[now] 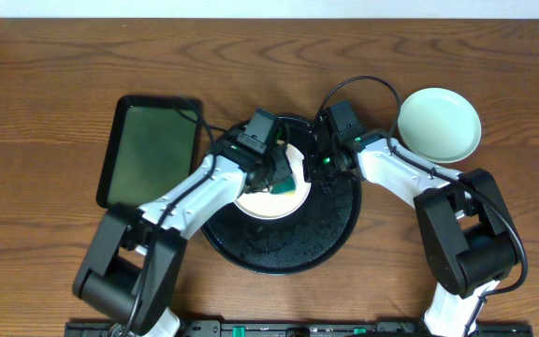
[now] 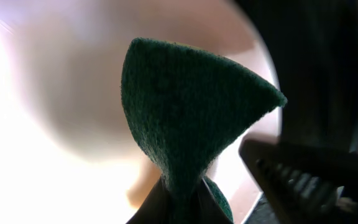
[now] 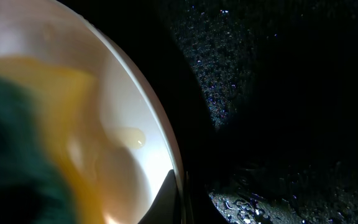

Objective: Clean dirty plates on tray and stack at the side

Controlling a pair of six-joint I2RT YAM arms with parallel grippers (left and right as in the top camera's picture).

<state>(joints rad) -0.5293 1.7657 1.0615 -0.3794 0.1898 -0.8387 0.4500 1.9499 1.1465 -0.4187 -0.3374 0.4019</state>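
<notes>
A pale plate (image 1: 262, 202) lies on the round black tray (image 1: 330, 229). My left gripper (image 1: 286, 178) is shut on a dark green scouring pad (image 1: 288, 188) and presses it on the plate; the pad is in the middle of the left wrist view (image 2: 185, 118). My right gripper (image 1: 314, 170) is shut on the plate's right rim (image 3: 166, 155), one finger inside (image 3: 163, 199). The plate has a yellowish smear (image 3: 67, 106) in the right wrist view. A clean pale mint plate (image 1: 439, 123) sits on the table at the right. A third plate is not visible.
A rectangular dark green tray (image 1: 150, 148) lies on the wooden table to the left of the black tray. The black tray's surface is wet with droplets (image 3: 272, 199).
</notes>
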